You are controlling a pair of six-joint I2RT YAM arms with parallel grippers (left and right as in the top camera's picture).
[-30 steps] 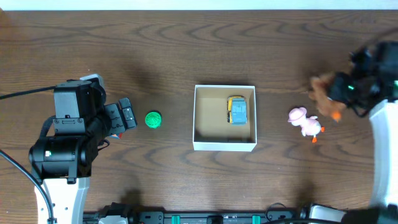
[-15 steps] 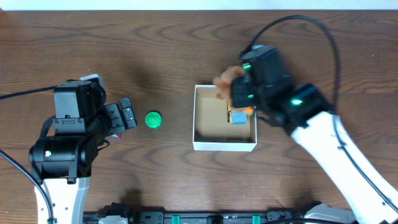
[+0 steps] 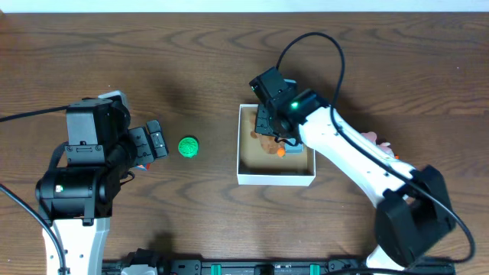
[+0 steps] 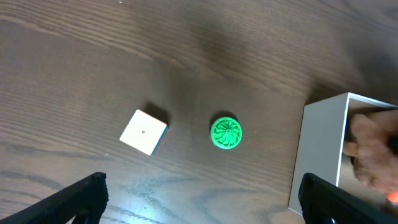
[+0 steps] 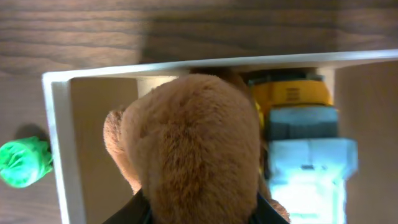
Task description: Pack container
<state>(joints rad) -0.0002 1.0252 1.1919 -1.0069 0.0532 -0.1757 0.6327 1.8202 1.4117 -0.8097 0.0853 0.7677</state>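
Note:
The container [image 3: 275, 179] is a white square box with a tan inside, at the table's middle. My right gripper [image 3: 273, 122] is shut on a brown plush toy [image 3: 267, 143] and holds it low inside the box's left half. In the right wrist view the plush [image 5: 193, 143] fills the space between the fingers [image 5: 199, 214], next to a blue and yellow toy truck [image 5: 305, 149] lying in the box. A green ball [image 3: 188, 147] lies left of the box. My left gripper [image 3: 152, 141] is open and empty beside the ball, which shows ahead of it [image 4: 226, 132].
A pink toy [image 3: 376, 140] lies right of the box, partly behind my right arm. A small white cube [image 4: 143, 131] lies left of the green ball in the left wrist view. The box wall [image 4: 320, 155] stands at that view's right.
My right arm swung from the far right to the box with the brown plush toy and lowered it inside. The left arm has not moved.

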